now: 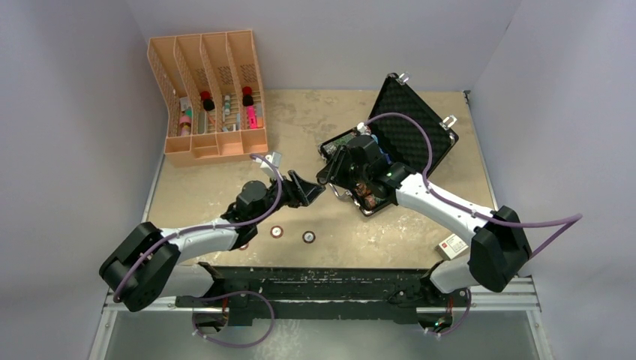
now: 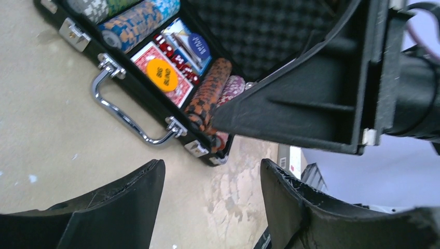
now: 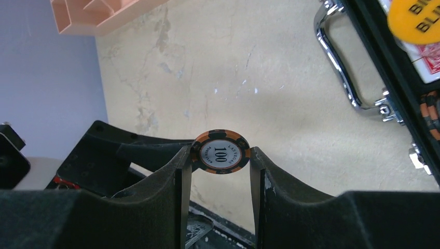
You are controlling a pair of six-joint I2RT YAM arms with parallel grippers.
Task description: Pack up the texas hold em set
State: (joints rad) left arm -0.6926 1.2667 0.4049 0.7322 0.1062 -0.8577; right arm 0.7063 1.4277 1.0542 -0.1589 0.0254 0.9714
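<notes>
The right gripper [image 3: 220, 161] pinched an orange-and-black 100 chip [image 3: 220, 151] on edge, the jaws drawn narrow onto its rim and only their tips touching it. Below the chip lay bare table [image 3: 207, 78]. Off to the outer side of those jaws stood the silver handle [image 3: 337, 67] of the open black briefcase [image 2: 137, 91], so the chip hung near the case's front wall but not over it.

The left gripper [image 2: 212, 181] stood wide with nothing between its jaws. Ahead of them was the same front wall. Past it lay the red-backed card deck [image 2: 142, 58] with a yellow Big Blind button [image 2: 162, 75] on top, and beside that a row of orange chips [image 2: 210, 93]. The right gripper's body loomed close above the left jaws. On the table's near side lay three loose chips [image 1: 276, 232], not yet packed.

The likely trouble was the thin hold: gripped at the rim alone, the chip could pivot or slip out on any jolt. Released short of the wall, it would fall on the table. Released off the orange row's line, it would land flat on the deck. With both grippers so close, a careless move could knock them together or shove the case.
</notes>
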